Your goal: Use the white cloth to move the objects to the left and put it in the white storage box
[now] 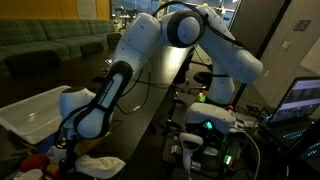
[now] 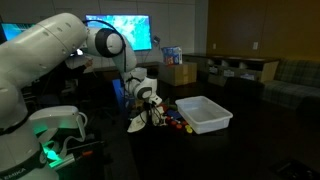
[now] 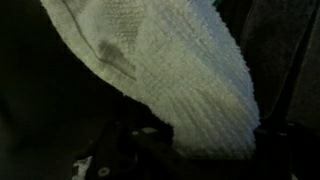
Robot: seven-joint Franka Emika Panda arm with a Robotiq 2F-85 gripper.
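The cloth (image 3: 170,70) fills most of the wrist view, white and knitted, with a dark mark near its upper left edge. In both exterior views it is seen bunched up on the dark table (image 2: 240,150), just beside and below the gripper (image 2: 152,106). The claw is closed on the cloth.

The arm (image 1: 170,40) is raised high at the shoulder, bent sharply at the elbow and reached down and forward, so that the wrist is held low over the table with the gripper (image 1: 68,143) pointed downward.

Small coloured objects (image 2: 172,122) are scattered between the cloth and the white box (image 2: 210,126), which is set open-topped close by. In an exterior view the cloth (image 1: 100,165) lies apart from the box (image 1: 25,118), with the objects (image 1: 35,162) beside it.

Most writing is too blurred to be read. A screen (image 2: 120,30) with a blue picture, a cardboard carton (image 2: 180,72) and a green couch (image 1: 50,40) are placed farther back, and a laptop stands nearer the front
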